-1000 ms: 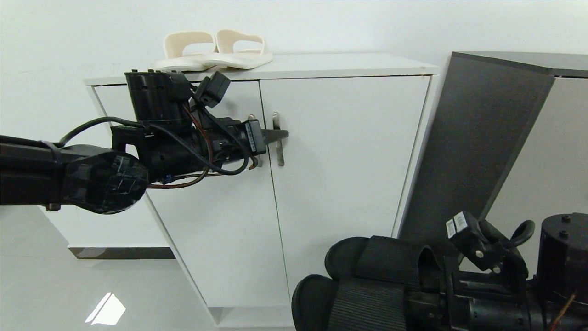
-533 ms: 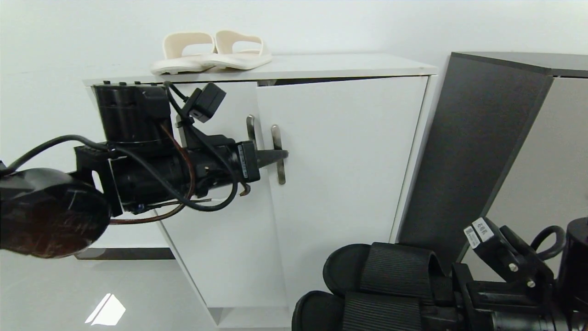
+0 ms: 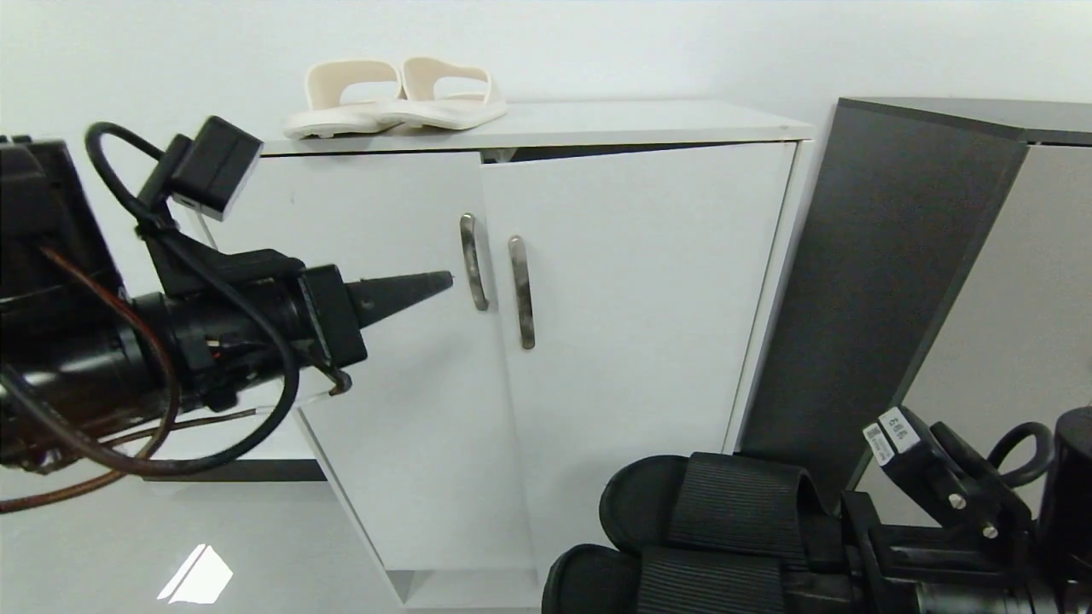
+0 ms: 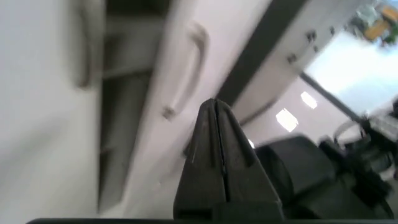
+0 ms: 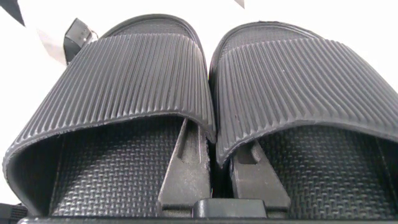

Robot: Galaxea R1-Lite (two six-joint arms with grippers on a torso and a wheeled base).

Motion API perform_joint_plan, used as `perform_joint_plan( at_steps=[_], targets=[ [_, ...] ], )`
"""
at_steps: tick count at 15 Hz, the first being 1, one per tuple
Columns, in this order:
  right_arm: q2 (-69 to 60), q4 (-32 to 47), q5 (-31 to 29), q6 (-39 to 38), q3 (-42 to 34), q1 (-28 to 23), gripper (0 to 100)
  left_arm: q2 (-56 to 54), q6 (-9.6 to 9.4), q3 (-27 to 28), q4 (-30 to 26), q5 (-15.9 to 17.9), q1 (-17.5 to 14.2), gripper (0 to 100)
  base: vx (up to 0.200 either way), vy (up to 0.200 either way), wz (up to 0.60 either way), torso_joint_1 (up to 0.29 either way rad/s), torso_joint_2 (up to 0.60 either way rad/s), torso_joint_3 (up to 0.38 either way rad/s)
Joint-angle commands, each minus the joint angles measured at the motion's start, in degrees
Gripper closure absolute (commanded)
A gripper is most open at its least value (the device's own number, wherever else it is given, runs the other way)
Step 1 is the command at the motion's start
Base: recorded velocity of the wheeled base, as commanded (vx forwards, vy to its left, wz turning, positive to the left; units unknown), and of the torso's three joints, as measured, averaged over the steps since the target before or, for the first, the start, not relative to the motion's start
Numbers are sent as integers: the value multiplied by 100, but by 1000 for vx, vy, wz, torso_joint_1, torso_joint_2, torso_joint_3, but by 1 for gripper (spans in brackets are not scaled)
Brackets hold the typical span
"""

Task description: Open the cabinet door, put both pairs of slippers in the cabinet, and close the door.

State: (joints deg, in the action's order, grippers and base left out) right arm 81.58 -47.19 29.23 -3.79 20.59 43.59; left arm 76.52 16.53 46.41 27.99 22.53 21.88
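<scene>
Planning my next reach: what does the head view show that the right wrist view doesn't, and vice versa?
Head view only: the white cabinet, its right door ajar, cream slippers on top, the shut left gripper short of the handles. Right wrist view only: fingers of the right gripper, one inside each slipper. Both: the black slippers it holds.

The left door (image 3: 401,409) and right door (image 3: 648,341) block the way into the cabinet (image 3: 640,119). The right door is open only a crack, a thin dark gap along its top, upper middle. There is free room mid-frame before the handles (image 3: 521,292). The black slippers (image 3: 708,529) fill the lower right. A dark board (image 3: 887,281) stands close on the right.
</scene>
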Motion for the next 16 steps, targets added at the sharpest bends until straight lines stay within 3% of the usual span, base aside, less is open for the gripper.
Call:
perform_joint_plan(
  at_steps=[1,3,6,10,16],
  targets=[
    [-10,-1,3,1,-2,0,100,249,8,474,5,32,-334,100,0,0,0,0,0,0],
    [-10,-1,-5,1,-2,0,100,715,17,975,5,32,-562,100,0,0,0,0,0,0],
    [-19,-1,-14,1,6,0,100,1181,-1,1265,14,32,-606,100,0,0,0,0,0,0],
    [-19,-1,-23,1,15,0,100,1506,8,1371,295,41,-518,100,0,0,0,0,0,0],
    [-19,-1,-23,1,15,0,100,1849,8,1766,286,32,-272,100,0,0,0,0,0,0]
  ],
)
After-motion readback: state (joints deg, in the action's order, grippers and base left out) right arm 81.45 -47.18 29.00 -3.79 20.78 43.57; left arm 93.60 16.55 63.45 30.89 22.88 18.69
